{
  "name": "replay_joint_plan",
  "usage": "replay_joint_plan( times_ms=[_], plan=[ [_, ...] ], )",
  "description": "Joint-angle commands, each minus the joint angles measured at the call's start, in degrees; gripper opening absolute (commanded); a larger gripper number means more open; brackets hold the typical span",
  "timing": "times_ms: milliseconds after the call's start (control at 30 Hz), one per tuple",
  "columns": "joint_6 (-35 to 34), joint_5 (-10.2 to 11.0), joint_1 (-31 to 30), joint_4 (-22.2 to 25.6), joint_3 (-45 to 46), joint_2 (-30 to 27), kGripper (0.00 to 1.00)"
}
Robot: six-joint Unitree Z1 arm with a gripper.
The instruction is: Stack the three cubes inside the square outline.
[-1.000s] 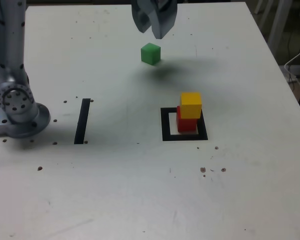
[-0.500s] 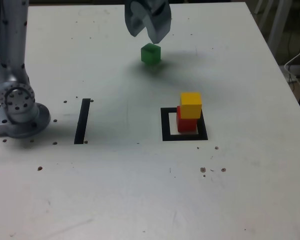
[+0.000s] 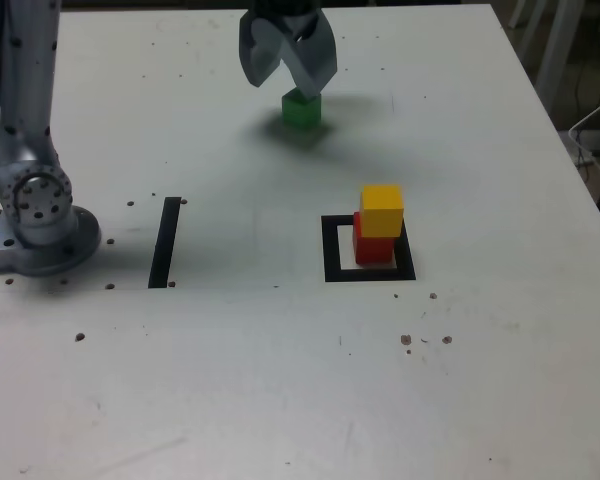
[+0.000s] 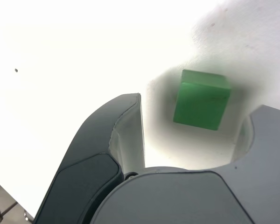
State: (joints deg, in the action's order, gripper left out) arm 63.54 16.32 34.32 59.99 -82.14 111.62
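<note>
- Green cube [image 3: 301,109] sits on the white table [image 3: 280,380] toward the far edge, well apart from the square outline [image 3: 369,250]
- Gripper [image 3: 285,82] hangs just above it, jaws spread wide, one on either side, holding nothing
- Yellow cube [image 3: 382,210] rests on the red cube [image 3: 372,245] inside the outline
- A black tape strip [image 3: 165,241] lies at the exterior view's left

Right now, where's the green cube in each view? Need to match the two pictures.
Exterior view: the green cube sits on the white table near the far edge, just under the open gripper, up and to the exterior view's left of the yellow cube on the red cube.
Wrist view: the green cube lies on the table between the spread jaws, touching neither.
Shared landmark: the gripper itself.
</note>
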Motion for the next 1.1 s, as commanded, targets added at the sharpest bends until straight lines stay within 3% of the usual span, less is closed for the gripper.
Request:
replay_joint_plan(
  times_ms=[0, 1067],
  plan=[
    [0.0, -0.1, 0.0, -0.1, 0.3, 0.4, 0.96],
    [1.0, 0.4, -1.0, -2.2, 0.7, 2.7, 0.84]
  ],
)
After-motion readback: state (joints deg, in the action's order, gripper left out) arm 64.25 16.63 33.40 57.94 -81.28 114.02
